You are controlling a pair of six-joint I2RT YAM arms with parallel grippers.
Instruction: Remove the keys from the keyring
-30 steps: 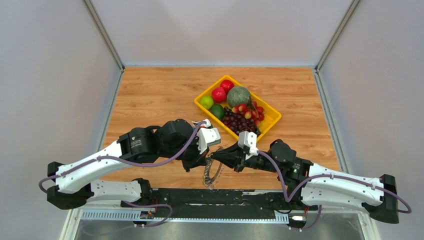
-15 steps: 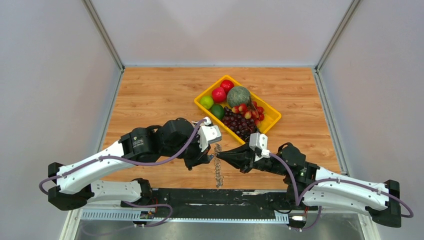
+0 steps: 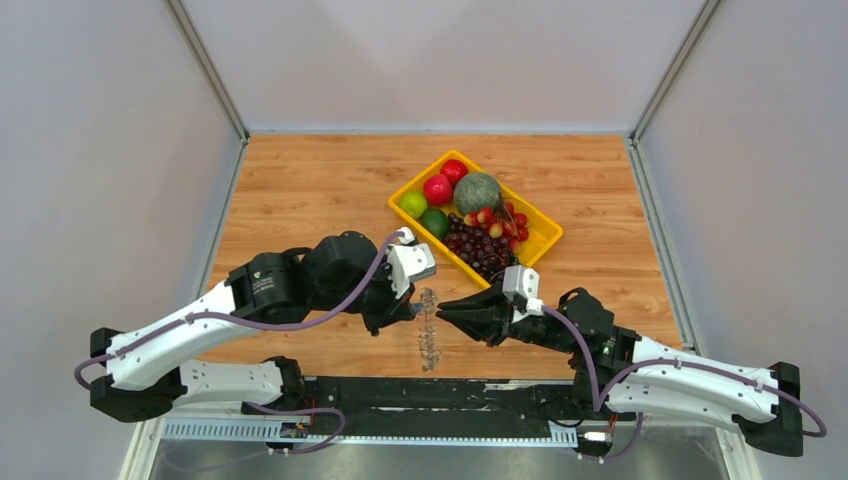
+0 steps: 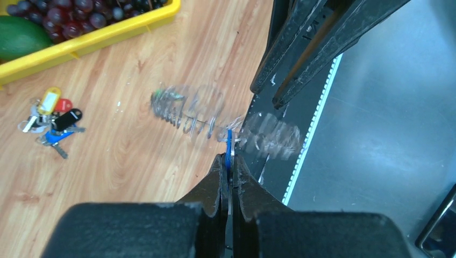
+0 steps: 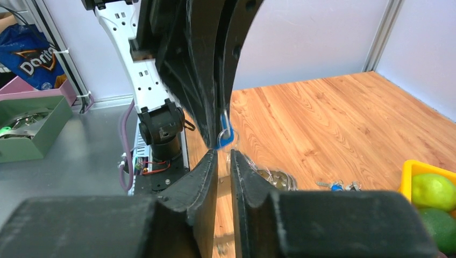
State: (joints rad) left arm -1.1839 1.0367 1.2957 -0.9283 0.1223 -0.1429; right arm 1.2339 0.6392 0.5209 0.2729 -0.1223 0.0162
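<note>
1. Left gripper (image 4: 228,158): the jaws are pressed together on a blue-headed key (image 4: 229,144), which stands edge-on between the fingertips.
2. Keyring (image 3: 429,335): it hangs below the left gripper, clear of the counter (image 3: 300,190) and over its near edge. From above it shows only as a thin, upright, blurred streak. The ring itself cannot be made out clearly.
3. Keys (image 4: 177,110): the silvery keys spread to either side of the blue-headed key in the left wrist view. One bunch lies over the wood and the other over the dark strip at the counter's edge. Both bunches are smeared by blur, so single keys cannot be counted.
4. Right gripper (image 5: 224,156): the fingers are set with a narrow gap and nothing lies between them. The tips sit just beside the blue-headed key and point at it; contact cannot be confirmed.
5. Small cluster of coloured keys (image 4: 54,119): it lies flat on the counter, apart from the keyring and near the yellow tray (image 3: 540,240) of fruit.
</note>
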